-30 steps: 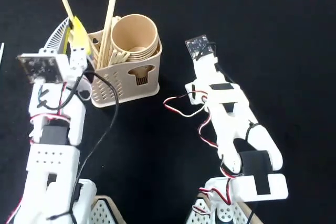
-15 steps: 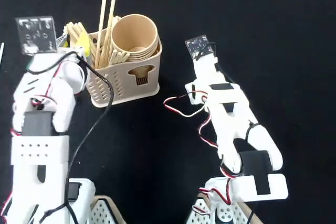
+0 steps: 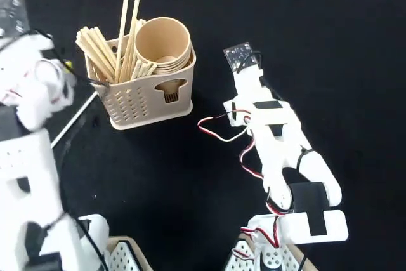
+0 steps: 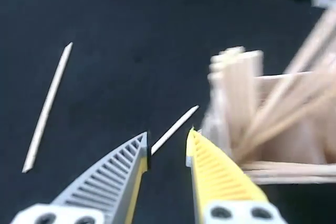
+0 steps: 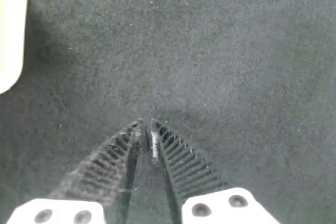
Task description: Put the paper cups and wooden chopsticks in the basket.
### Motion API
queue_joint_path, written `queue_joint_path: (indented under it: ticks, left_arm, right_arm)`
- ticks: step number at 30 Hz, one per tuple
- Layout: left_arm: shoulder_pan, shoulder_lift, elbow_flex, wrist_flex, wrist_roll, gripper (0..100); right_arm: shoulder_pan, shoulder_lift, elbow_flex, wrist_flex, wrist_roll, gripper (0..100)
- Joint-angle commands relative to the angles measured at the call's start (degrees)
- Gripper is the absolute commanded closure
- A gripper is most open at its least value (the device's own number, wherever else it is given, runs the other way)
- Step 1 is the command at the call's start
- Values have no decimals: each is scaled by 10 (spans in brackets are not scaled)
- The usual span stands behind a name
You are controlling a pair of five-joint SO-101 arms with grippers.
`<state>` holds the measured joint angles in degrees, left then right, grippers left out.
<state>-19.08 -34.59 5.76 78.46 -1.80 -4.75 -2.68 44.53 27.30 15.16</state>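
Observation:
The beige basket stands left of the table's middle. Stacked paper cups sit in it, with several wooden chopsticks leaning beside them. One loose chopstick lies on the black table just left of the basket. In the left wrist view my left gripper is open above that chopstick, close to the basket. A second loose chopstick lies farther off. My right gripper is shut on nothing, low over bare table right of the basket.
The left arm stands at the table's left edge. The right arm stretches from the front toward the middle, with red and white wires beside it. Black cloth to the right and back is open room.
The left gripper held a chopstick upright by the basket, and that chopstick now stands in the basket. The left arm has swung back to the left. The right arm has not moved.

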Motion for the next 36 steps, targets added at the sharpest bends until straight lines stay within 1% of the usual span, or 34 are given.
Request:
queue_joint_path:
  ticks: [1, 7, 11, 17, 19, 21, 24, 27, 30, 32, 36]
  left_arm:
    - [-80, 93, -87, 35, -40, 870]
    - [-156, 244, -159, 31, -103, 870]
    - [-191, 382, -248, 31, -119, 870]
    - [-247, 581, -453, 45, -127, 870]
    - [-262, 636, -541, 60, -165, 870]
    - [-264, 690, -625, 95, -197, 870]
    - [-266, 767, -735, 134, -227, 870]
    - [-269, 840, -818, 146, -254, 867]
    - [-269, 897, -862, 148, -291, 866]
    - [-276, 924, -881, 143, -302, 866]
    - [-291, 951, -873, 107, -326, 866]
  right_arm:
    - [-7, -2, -7, -9, 5, 987]
    - [-7, -3, -7, -9, 5, 987]
    - [-7, -3, -7, -9, 5, 987]
    - [-7, -3, -7, -9, 5, 987]
    - [-7, -3, -7, -9, 5, 987]
    - [-7, -3, -7, -9, 5, 987]
    - [-7, -3, -7, -9, 5, 987]
    - [-7, -3, -6, -8, 5, 987]
    - [-7, -3, -6, -8, 5, 987]
    - [-7, -3, -6, -8, 5, 987]
    - [-7, -3, -6, -8, 5, 987]
